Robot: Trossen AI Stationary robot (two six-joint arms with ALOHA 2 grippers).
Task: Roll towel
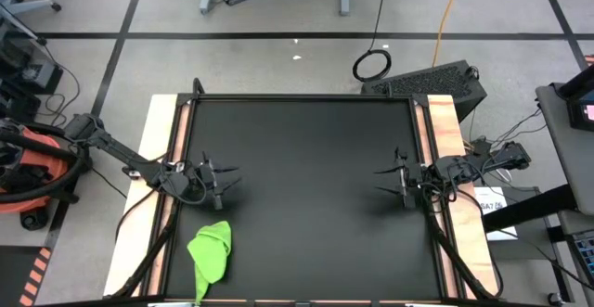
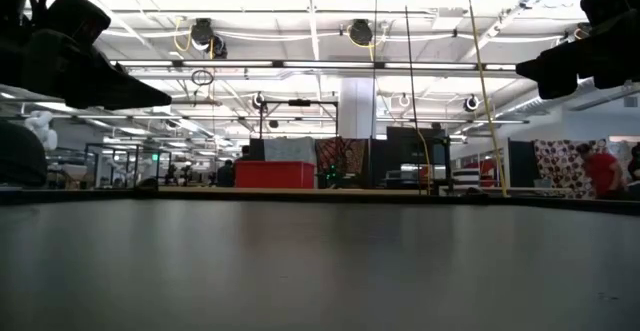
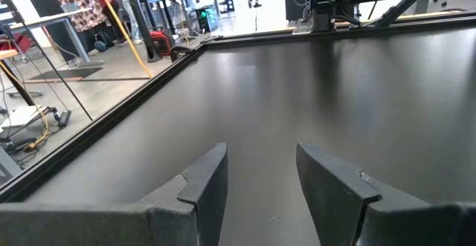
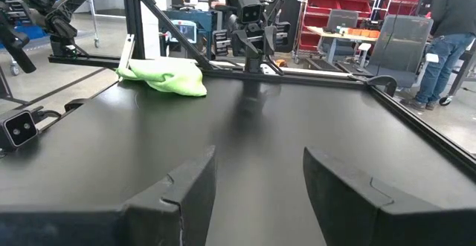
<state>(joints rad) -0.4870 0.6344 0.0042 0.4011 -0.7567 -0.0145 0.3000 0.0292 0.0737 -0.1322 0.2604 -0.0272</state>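
The lime-green towel point(image 1: 211, 254) lies crumpled in a narrow heap on the black mat near its near-left corner, its lower tip reaching the mat's near edge. It also shows in the right wrist view point(image 4: 165, 77). My left gripper point(image 1: 229, 181) hovers open at the mat's left side, a little beyond the towel toward the far edge. My right gripper point(image 1: 382, 181) hovers open at the mat's right side, far from the towel. Both are empty. The towel is out of the left wrist view and the low view.
The black mat point(image 1: 306, 140) covers the table between wooden side strips point(image 1: 156, 159). A small camera point(image 4: 18, 129) sits at the mat's near edge. A person point(image 4: 445, 30) stands in the room beyond the table.
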